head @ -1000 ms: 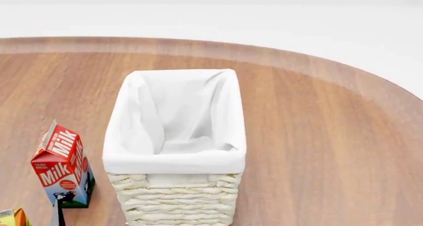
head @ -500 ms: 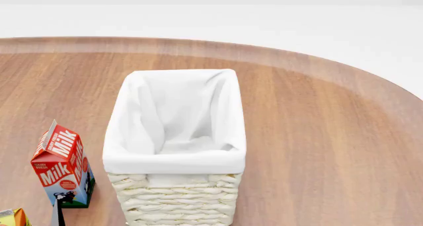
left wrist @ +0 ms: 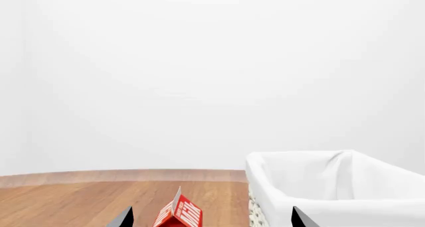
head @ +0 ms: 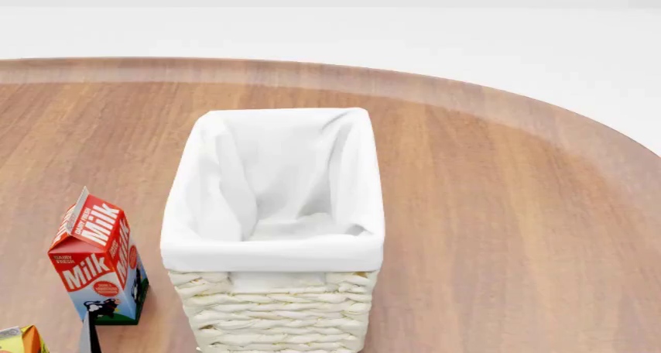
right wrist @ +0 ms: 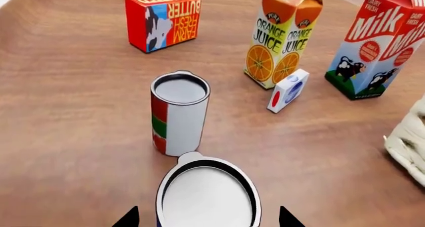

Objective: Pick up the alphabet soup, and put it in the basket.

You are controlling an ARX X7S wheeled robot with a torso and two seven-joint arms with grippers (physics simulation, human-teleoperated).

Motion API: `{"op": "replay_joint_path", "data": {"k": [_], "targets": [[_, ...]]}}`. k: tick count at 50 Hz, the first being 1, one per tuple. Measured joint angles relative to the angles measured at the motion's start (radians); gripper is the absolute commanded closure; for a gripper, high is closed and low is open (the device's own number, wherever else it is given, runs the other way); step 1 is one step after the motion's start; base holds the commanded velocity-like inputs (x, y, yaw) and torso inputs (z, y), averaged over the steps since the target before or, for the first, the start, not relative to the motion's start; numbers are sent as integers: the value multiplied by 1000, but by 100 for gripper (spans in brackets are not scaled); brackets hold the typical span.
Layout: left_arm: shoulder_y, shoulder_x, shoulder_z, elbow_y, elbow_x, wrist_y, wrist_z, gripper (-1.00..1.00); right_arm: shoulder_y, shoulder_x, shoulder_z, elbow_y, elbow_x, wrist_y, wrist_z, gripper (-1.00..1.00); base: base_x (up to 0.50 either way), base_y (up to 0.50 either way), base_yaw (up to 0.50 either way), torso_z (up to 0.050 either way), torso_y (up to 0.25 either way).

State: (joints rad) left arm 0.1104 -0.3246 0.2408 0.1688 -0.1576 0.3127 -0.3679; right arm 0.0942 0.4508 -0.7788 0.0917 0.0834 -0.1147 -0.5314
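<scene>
In the right wrist view, a can with a silver lid (right wrist: pixel 208 194) stands on the wooden table between my right gripper's (right wrist: pixel 208 221) open fingertips (right wrist: pixel 129 220), with gaps on both sides. Its label is almost hidden; only a dark blue sliver shows. A second can (right wrist: pixel 178 115) with a red, green and white label stands just beyond it. The cream wicker basket (head: pixel 274 310) with white lining stands mid-table and is empty. It also shows in the left wrist view (left wrist: pixel 332 187). My left gripper (left wrist: pixel 214 222) is open and empty, level with the milk carton's top.
A milk carton (head: pixel 98 264) stands left of the basket, also in both wrist views (left wrist: pixel 179 217) (right wrist: pixel 378 43). An orange juice carton (right wrist: pixel 282 35), a butter box (right wrist: pixel 162 20) and a small white box (right wrist: pixel 289 90) stand beyond the cans. The basket's corner (right wrist: pixel 408 142) is nearby.
</scene>
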Motion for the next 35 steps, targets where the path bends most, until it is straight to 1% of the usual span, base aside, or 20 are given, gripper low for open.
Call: {"op": "replay_joint_path", "data": {"k": [27,28,35], "targets": [[-3,-6,8,-3,-1,3,-6,-100,63,-59,-40,104,-31,4,-19,-100,0,0,0,0,0],[-3,-6,8,-3,-1,3,-6,-100,66,-62,-42,111,-34,3,-19,100,0,0,0,0,0],[-1,-8,9,0,0,4,-9,-100,91,-81,-55,150,-17,-9,-28,100,0,0,1,0,0]]}}
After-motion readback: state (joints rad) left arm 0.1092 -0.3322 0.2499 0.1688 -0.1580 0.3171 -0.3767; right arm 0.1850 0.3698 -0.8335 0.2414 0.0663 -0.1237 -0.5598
